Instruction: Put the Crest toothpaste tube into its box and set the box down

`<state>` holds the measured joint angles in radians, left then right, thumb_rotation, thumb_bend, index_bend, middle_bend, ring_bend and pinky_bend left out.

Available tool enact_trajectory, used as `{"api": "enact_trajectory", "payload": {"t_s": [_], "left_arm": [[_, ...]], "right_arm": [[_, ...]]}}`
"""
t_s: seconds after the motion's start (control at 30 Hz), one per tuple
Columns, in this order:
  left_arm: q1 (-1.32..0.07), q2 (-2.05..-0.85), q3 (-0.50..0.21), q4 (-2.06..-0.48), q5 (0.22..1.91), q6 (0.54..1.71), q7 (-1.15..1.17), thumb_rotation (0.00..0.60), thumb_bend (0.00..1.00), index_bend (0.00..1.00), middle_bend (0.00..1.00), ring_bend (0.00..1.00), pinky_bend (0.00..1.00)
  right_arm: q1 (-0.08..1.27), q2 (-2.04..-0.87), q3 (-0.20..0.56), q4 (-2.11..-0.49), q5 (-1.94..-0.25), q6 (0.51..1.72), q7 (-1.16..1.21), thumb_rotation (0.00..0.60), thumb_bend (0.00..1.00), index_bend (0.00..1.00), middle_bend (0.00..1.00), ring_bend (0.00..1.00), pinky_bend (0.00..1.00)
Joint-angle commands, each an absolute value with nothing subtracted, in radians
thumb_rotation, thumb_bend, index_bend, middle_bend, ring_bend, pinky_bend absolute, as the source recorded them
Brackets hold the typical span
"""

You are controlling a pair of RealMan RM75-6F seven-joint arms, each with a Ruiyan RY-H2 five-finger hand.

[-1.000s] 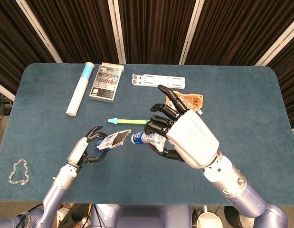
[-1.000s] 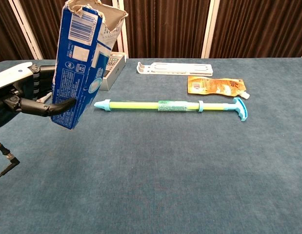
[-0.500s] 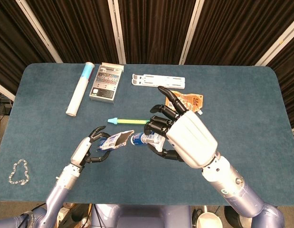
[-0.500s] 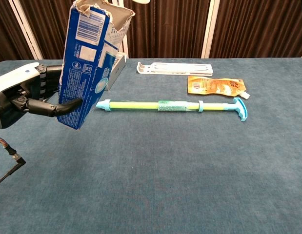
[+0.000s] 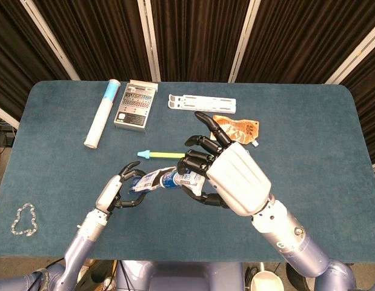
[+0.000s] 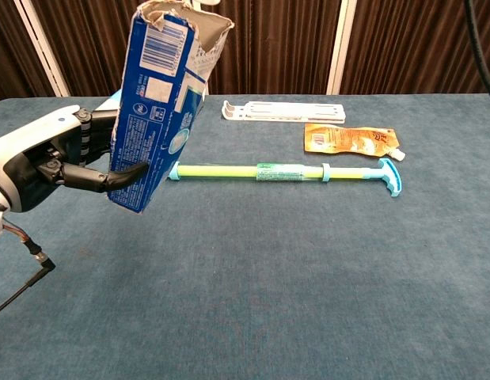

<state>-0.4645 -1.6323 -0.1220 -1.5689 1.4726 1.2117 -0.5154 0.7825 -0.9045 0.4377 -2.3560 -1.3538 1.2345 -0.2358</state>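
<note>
Closest to the robot, the left hand [image 6: 51, 162] has its fingers wrapped round the lower part of the blue Crest box [image 6: 159, 103], holding it up off the blue table [image 6: 308, 277] with the torn open end at the top, tilted a bit to the right in the chest view. From the head view the same box [image 5: 146, 180] points its open end straight at the Crest toothpaste tube [image 5: 186, 178], and the tube's tip looks like it's right at the mouth of the box, though I can't tell how far in it actually is. The right hand [image 5: 220, 176] grips the tube from the other end, fingers curled round it with the top finger sticking out toward the back of the table; it doesn't show in the chest view at all. Off at the near left edge there's a little clear bead chain [image 5: 23, 219] lying on the cloth. Just behind the hands is a long yellow-green stick with light blue ends [image 6: 280, 171], lying flat across the middle, and an orange foil pouch [image 6: 351, 139] sits just beyond its right end. Further back there's a white plastic bracket [image 6: 282, 111], a grey calculator-type gadget [image 5: 136, 105], and a white roll with a blue band [image 5: 102, 113] lying at the far left.
</note>
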Motion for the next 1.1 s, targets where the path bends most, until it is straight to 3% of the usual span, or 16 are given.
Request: {"api": "enact_trajectory", "payload": {"t_s": [0.03,1.1], "left_arm": [[-0.466,-1.636,-0.121,-1.569,1.475,1.212,-0.517,0.6,0.46,0.4,0.39,0.09,0.07],[-0.465,-1.664,-0.115,-1.556,1.484,1.231,-0.556,0.6,0.46,0.4,0.39,0.09,0.07]], "right_arm": [[0.786,-0.914,0.436,-2.356,-1.349,1.234,-0.244,0.6,0.55,0.54,0.69,0.33,0.0],[0.758,-0.989,0.39,-2.356,-1.358,1.264,-0.283,0.6,0.55,0.54,0.69,0.33,0.0]]}}
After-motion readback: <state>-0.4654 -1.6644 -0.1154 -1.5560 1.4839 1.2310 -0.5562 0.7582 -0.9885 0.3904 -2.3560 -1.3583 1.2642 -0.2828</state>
